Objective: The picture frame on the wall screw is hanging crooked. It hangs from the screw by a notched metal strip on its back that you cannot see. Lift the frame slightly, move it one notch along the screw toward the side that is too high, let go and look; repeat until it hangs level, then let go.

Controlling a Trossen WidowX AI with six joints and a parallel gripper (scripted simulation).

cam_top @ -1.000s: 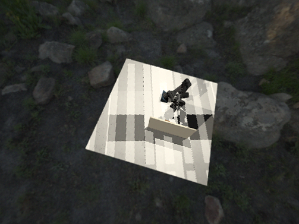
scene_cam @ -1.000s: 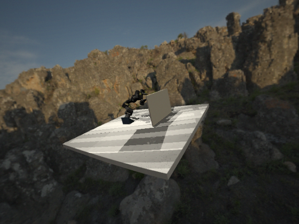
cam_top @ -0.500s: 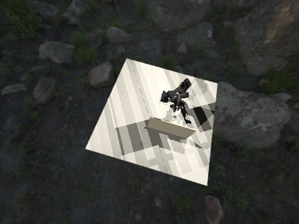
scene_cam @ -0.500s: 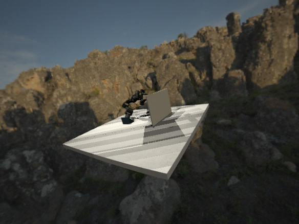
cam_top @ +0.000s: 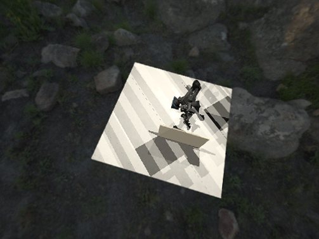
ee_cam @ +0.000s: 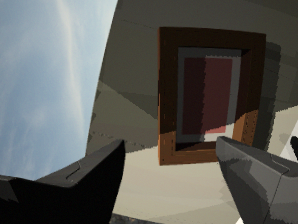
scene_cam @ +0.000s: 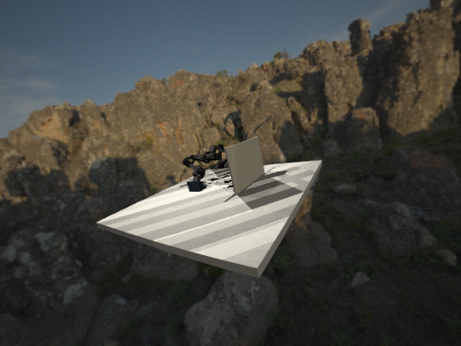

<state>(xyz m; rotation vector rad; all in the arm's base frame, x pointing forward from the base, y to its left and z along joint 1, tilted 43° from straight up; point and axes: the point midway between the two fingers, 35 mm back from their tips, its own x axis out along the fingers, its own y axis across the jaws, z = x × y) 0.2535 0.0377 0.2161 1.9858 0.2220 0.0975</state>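
The picture frame, brown with a grey mat and a dark red picture, hangs on the front of a pale upright wall panel. In the wrist view its sides are not parallel to the wall's slanting left edge; how far it is from level is hard to tell. My gripper is open, with nothing held. In the wrist view the frame's lower left corner appears between the fingertips, and the right fingertip overlaps its bottom edge; contact cannot be told. The screw and notched strip are hidden behind the frame.
The arm stands on its dark blue base on the wall's front side. Wall and arm share a square white table crossed by striped shadows. Rocks lie around it.
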